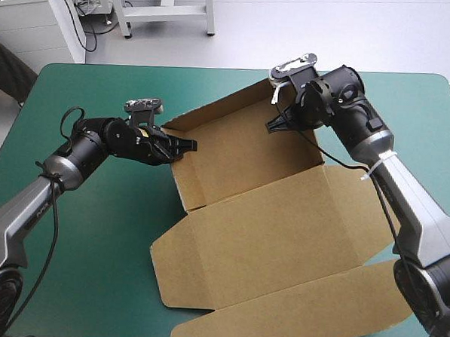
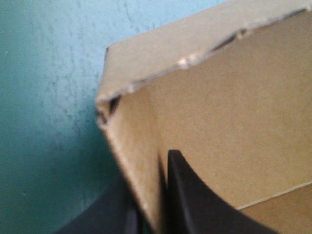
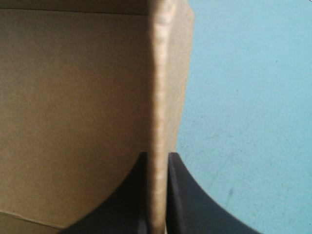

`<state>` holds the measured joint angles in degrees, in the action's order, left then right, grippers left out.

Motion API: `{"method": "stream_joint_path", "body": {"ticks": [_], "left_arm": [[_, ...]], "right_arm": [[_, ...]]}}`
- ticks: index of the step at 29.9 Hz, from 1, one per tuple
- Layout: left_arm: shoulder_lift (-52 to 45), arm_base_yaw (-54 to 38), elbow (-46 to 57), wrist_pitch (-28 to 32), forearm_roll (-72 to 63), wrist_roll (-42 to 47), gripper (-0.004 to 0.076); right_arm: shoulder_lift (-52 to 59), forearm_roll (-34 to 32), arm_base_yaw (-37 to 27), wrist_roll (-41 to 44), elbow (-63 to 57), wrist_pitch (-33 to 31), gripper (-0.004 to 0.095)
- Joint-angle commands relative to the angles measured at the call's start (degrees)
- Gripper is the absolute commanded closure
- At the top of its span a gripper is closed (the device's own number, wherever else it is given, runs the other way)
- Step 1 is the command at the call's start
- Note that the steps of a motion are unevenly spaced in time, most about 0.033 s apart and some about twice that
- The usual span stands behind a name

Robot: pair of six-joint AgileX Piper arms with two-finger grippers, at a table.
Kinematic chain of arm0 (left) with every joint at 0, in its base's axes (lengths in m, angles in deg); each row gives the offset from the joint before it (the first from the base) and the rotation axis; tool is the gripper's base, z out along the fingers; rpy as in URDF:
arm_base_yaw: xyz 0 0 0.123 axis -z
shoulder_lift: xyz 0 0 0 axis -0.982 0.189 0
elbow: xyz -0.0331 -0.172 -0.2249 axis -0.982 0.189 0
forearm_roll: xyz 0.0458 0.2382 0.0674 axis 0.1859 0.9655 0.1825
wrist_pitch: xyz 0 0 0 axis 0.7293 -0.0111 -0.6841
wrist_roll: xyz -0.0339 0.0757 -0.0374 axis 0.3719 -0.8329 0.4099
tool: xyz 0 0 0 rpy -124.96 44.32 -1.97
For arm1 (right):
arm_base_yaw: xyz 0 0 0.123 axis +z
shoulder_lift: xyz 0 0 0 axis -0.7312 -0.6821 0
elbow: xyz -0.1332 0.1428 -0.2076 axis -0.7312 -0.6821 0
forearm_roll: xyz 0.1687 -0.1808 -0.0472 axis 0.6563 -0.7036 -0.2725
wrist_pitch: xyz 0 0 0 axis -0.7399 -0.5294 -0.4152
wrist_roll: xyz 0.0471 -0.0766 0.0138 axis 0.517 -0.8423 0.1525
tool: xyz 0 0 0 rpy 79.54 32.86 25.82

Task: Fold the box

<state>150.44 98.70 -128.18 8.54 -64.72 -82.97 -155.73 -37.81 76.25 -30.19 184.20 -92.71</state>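
High view: the box [image 1: 268, 216] lies central, lid flat toward 5 o'clock. The left gripper [image 1: 187, 145] pinches its 9 o'clock wall and the right gripper [image 1: 277, 126] its 2 o'clock wall, both already in contact.

Matched pair, left arm [image 1: 28, 207] and right arm [image 1: 415, 212]: silver-grey forearm tubes, dark lettering along the left one, bulky black wrists, a white tie wrap [image 1: 376, 169] on the right forearm at 3 o'clock, broad black fin fingers [image 2: 204, 204] widening to their bases.
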Motion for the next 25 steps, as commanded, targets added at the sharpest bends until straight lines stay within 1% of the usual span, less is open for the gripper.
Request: {"method": "stream_joint_path", "body": {"ticks": [1,4,10,12,15,17,19,25], "left_arm": [[-2.25,2.77,-2.29,5.39,-5.92,-3.35,0.0731],[-2.25,2.77,-3.32,4.91,-2.71,-1.78,0.0731],[-2.25,2.85,-9.05,1.22,7.77,6.34,0.0731],[-1.95,2.85,-11.25,-0.98,11.94,8.75,0.0731],[0.27,2.85,-15.03,-7.25,18.49,11.82,0.0731],[2.71,2.85,-17.26,-11.78,20.63,12.19,0.0731],[5.24,2.85,-18.48,-14.15,21.12,12.19,0.0731],[10.33,2.85,-18.8,-12.81,20.63,12.3,0.0731]], "right_arm": [[3.0,10.78,1.69,0.5,2.1,6.23,0.0922],[1.96,8.38,1.31,2.58,2.1,5.01,0.0923],[-2.36,11.37,-1.29,3.51,2.1,1.94,0.0923],[-3.71,13.59,-1.98,3.51,2.1,1.82,0.0923],[-5.73,17.3,-3.41,2.94,2.1,1.82,0.0923],[-7.04,19.52,-4.2,2.44,2.1,1.48,0.0923],[-8.31,20.37,-4.73,1.6,2.2,1.04,0.0923],[-12.06,20.43,-6.59,1.15,2.31,2.15,0.0923]]}}
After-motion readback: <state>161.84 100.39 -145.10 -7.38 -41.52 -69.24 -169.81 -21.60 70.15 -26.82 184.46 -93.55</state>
